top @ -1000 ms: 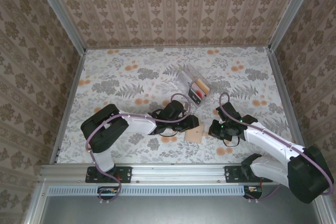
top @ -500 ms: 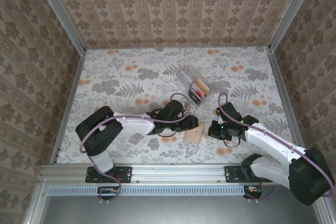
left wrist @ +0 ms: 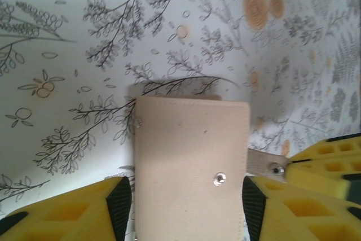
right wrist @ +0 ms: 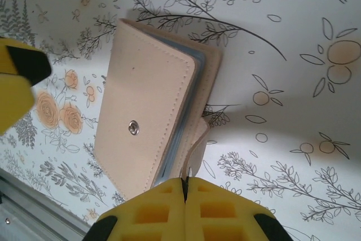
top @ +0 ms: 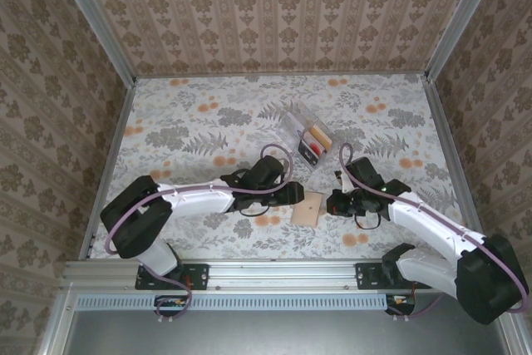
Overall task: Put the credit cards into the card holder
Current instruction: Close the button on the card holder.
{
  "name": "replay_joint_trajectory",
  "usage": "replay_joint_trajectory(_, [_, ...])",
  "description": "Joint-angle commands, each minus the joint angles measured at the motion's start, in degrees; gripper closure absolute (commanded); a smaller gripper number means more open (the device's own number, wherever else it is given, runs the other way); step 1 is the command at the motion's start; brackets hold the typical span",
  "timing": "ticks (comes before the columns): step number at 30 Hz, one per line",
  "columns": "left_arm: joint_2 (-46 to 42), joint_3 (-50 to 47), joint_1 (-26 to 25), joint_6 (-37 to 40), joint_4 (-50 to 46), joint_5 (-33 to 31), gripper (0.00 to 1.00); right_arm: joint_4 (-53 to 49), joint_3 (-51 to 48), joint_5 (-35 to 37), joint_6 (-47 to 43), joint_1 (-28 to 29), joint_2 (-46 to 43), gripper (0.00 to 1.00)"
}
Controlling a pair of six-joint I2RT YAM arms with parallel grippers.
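Wallet (left wrist: pixel 192 145): left gripper (left wrist: pixel 186 204) straddles, right gripper (right wrist: pixel 185 184) pinches tab (right wrist: pixel 196 149).

I see a tan folding wallet (top: pixel 307 208) lying closed, snap button up, on the flower-patterned table (top: pixel 191 122), which is enclosed by walls (top: pixel 274 6) with brownish ornamental wallpaper.

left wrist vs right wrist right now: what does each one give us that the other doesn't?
Left wrist: the left gripper straddling the tan wallet, one finger beside each side edge, plus the metal stud on the strap end.
Right wrist: the right gripper shut on the strap, the wallet's grey-blue inner edge, and the metal rail at the table's edge.
Both: the wallet lying on the floral table, its front snap, and the other arm's yellow finger.
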Motion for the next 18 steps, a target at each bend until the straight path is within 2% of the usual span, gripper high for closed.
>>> replay_joint_trajectory(1, [2.4,0.4,-0.1,2.4,-2.2,1.1,0.44,0.2,1.7,-2.4,-2.4,-0.4,0.9,1.0])
replay_joint_trajectory(8, [6.2,2.3,-1.0,3.1,-1.5,2.1,0.47,0.4,3.3,-4.8,-0.9,-0.4,2.6,1.0])
replay_joint_trajectory(18, [9.5,4.0,-2.1,2.3,-0.2,2.7,0.57,2.4,4.5,-8.2,2.3,-0.4,6.5,1.0])
